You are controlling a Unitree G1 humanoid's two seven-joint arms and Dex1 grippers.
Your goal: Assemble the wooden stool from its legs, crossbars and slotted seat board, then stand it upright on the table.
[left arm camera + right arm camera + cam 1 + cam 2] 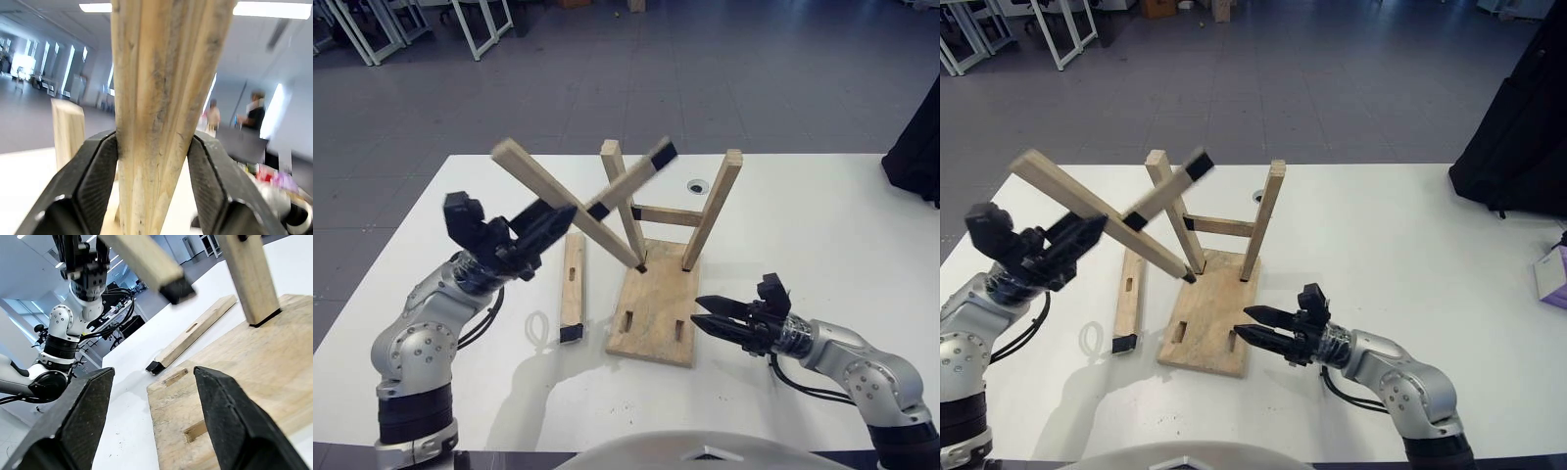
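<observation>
At the centre of the white table (822, 235), the seat board (646, 308) is laid flat, and two upright legs (715, 211) joined by a crossbar (668, 215) are set in its far end. At lower right, the right pincer (697, 311) is part open, its tips just beside the board's right edge. At middle left, the left pincer (553, 220) is pinched on a long leg (540, 179), which is crossed by a black-tipped bar (641, 171). A loose leg (573, 279) is laid just left of the board.

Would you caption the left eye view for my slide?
Left gripper holds leg frame over seat board; right gripper open beside it.
</observation>
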